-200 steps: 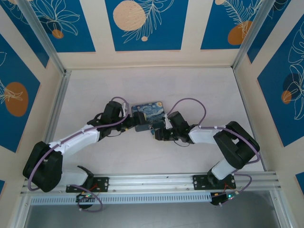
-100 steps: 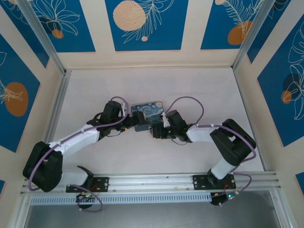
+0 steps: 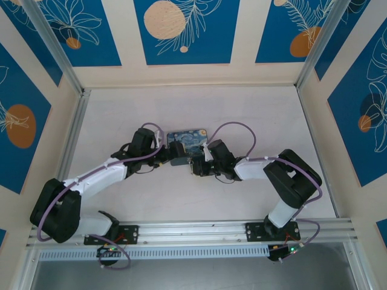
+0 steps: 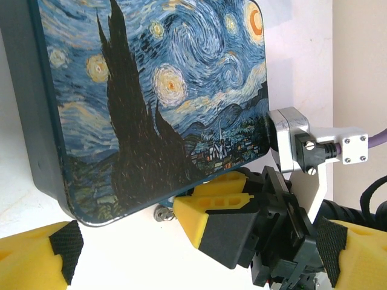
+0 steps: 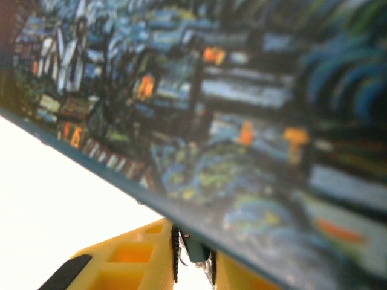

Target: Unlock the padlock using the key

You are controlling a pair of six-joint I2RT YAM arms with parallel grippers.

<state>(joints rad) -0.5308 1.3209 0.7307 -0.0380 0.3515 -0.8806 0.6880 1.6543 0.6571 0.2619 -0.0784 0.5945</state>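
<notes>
The tiny padlock [image 5: 198,251] shows as a bluish-green body pinched between my right gripper's [image 5: 193,266] yellow fingers [image 5: 121,260], right under the edge of the Starry-Night tin [image 5: 254,109]. In the left wrist view those same right fingers [image 4: 211,205] press against the tin's [image 4: 151,90] lower corner, and a small silvery metal bit [image 4: 162,213] sticks out beside them; I cannot tell whether it is shackle or key. The key is otherwise hidden. My left gripper [image 4: 199,257] stands open, its fingertips [image 4: 42,257] wide apart around the right gripper. From above, both grippers [image 3: 175,154] [image 3: 195,166] meet at the tin [image 3: 188,138].
The tin lies on the white table [image 3: 254,115] mid-field, with cable loops arching over both wrists. Side rails and patterned walls bound the table. Open tabletop lies beyond the tin and to both sides.
The right gripper has slid a little to the left, closer to the tin's near edge and the left gripper. The left arm has hardly moved.
</notes>
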